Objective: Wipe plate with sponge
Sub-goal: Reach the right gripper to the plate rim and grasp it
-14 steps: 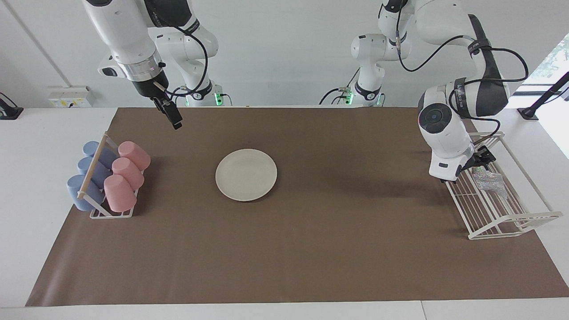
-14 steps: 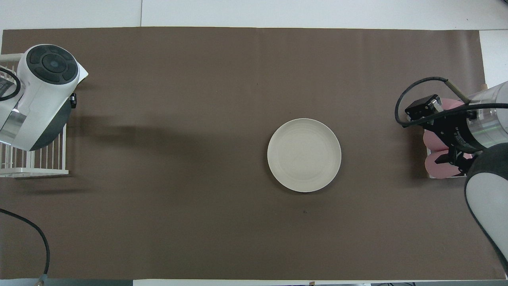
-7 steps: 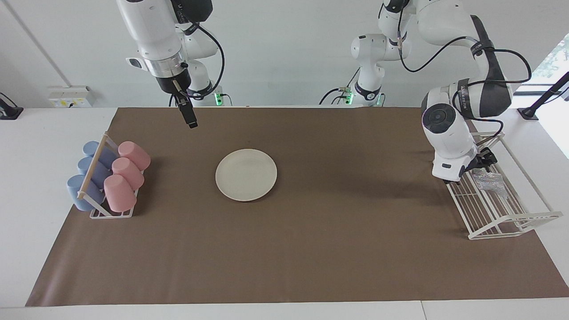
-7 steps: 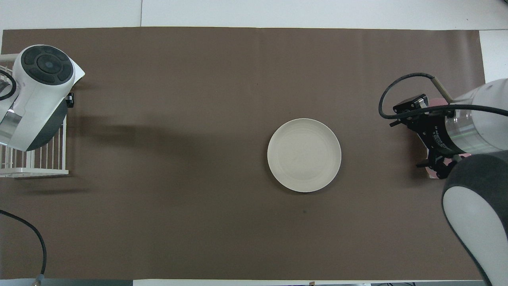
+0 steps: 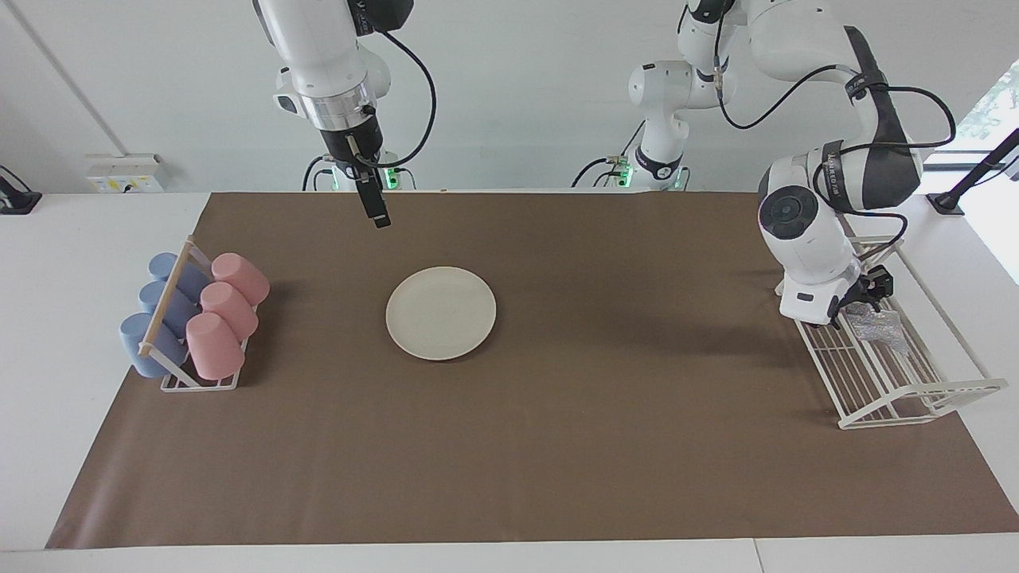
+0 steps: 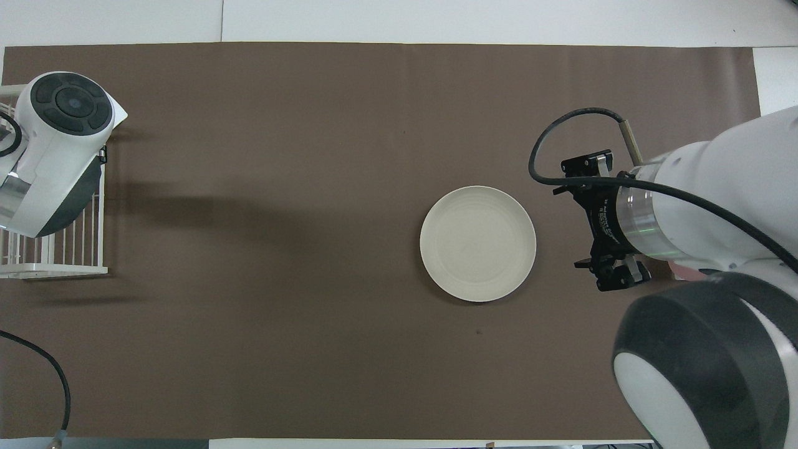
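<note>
Six plastic cups lie on their sides at the left edge of the facing frame, three blue cups (image 5: 159, 310) and three pink cups (image 5: 223, 318), held in a small white wire cup rack (image 5: 199, 383) with a wooden bar. It stands on the brown paper mat (image 5: 557, 446) that covers most of the white table (image 5: 48, 239).

In the upper left-centre of that frame the right gripper (image 5: 380, 219) hangs in the air over the mat. It points down, its jaws spread and holding nothing.

Below it, left of the frame's centre, the round cream-white plate (image 5: 440, 313) lies flat and bare on the mat, well apart from both racks. In the overhead frame the plate (image 6: 477, 244) sits right of centre.

At the right edge of the facing frame, the left gripper (image 5: 850, 306) is down in the long white wire rack (image 5: 892, 398), right at the small silvery-grey scouring sponge (image 5: 877, 326), which lies on the rack's bars. This gripper is partly open; whether it is closing on the sponge cannot be made out. In the overhead frame the arm hides both.
</note>
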